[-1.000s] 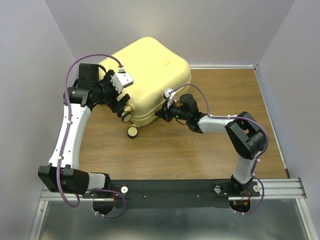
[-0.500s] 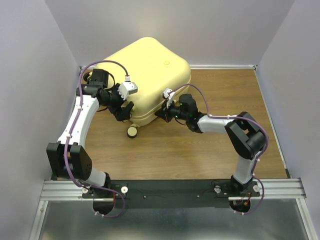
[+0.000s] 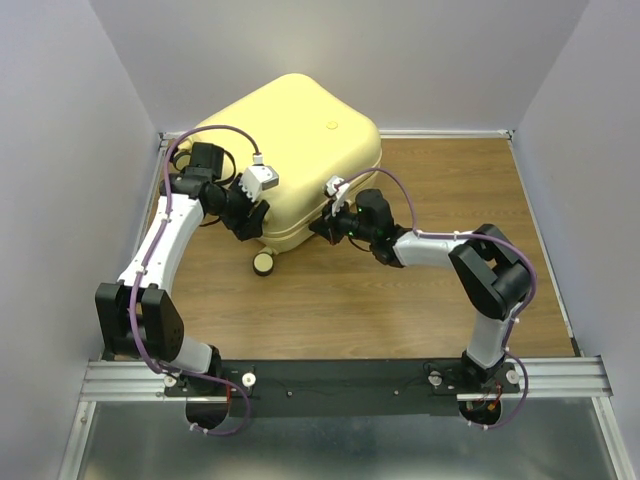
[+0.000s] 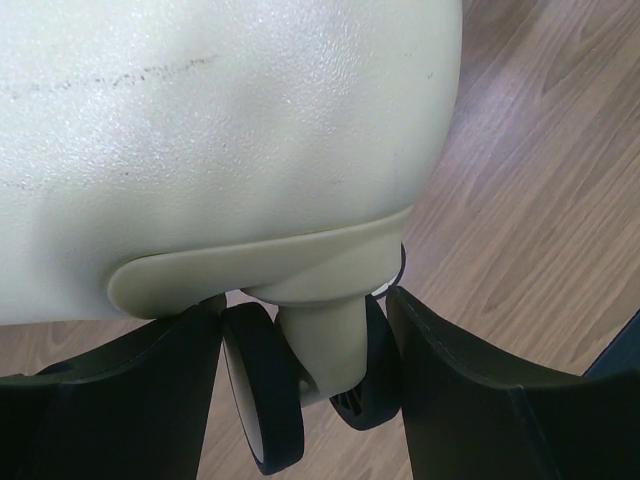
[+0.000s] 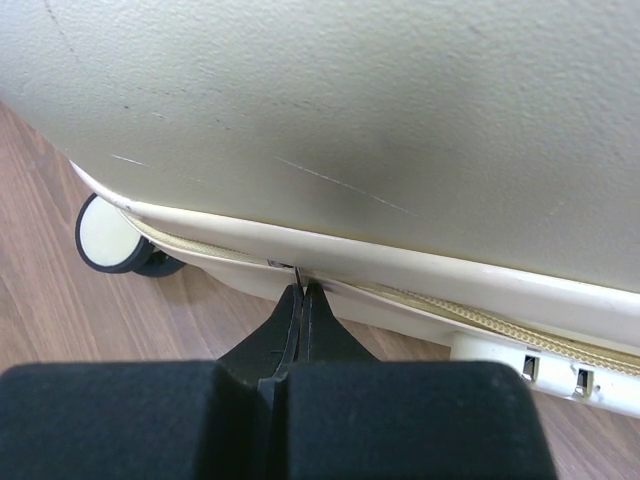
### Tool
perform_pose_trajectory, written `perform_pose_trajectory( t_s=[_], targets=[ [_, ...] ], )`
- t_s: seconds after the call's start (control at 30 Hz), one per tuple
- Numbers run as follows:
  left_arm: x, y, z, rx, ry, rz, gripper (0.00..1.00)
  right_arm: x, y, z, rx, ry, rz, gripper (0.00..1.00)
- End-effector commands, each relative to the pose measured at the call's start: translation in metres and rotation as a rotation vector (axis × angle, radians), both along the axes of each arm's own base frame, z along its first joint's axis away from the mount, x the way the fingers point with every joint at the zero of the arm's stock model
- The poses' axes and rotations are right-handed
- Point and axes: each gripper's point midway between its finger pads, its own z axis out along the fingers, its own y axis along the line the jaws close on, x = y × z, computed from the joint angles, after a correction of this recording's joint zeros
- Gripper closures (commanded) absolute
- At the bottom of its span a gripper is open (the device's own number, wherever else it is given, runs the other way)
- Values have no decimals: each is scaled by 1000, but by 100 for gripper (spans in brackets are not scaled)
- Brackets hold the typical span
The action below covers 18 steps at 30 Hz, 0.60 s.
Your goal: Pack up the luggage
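The left gripper (image 4: 305, 320), spread astride a wheel (image 4: 265, 390), should clamp firmly to steady the luggage (image 3: 300, 150) while the right gripper (image 5: 300, 300), pressed shut, follows the zipper (image 5: 480, 315).

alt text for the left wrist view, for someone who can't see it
Close-up of the pale-yellow luggage corner, its black twin caster wheel sitting between the two black fingers of the left gripper, which flank it closely; contact is unclear. Wood table shows at right.

The pale-yellow suitcase (image 4: 230, 130) fills the upper frame, its shell scuffed with faint dark marks. Under a rounded corner bracket its twin black caster (image 4: 268, 405) sits between the two black fingers (image 4: 120, 400) of the left gripper (image 4: 305, 370). Whether they touch it is unclear. The wooden table (image 4: 540, 200) shows at right.
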Motion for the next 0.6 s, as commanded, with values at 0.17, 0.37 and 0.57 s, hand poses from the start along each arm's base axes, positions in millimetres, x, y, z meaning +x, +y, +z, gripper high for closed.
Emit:
perform_pose_trajectory(
  t_s=[0.17, 0.37, 0.57],
  targets=[
    [3, 95, -51, 255, 77, 149, 100, 126, -153, 52, -65, -241, -590, 99],
    [13, 121, -49, 308, 50, 213, 100, 150, -208, 53, -129, -279, -673, 100],
    [34, 153, -45, 355, 26, 317, 100, 162, -227, 49, -161, -293, -697, 99]
  ],
)
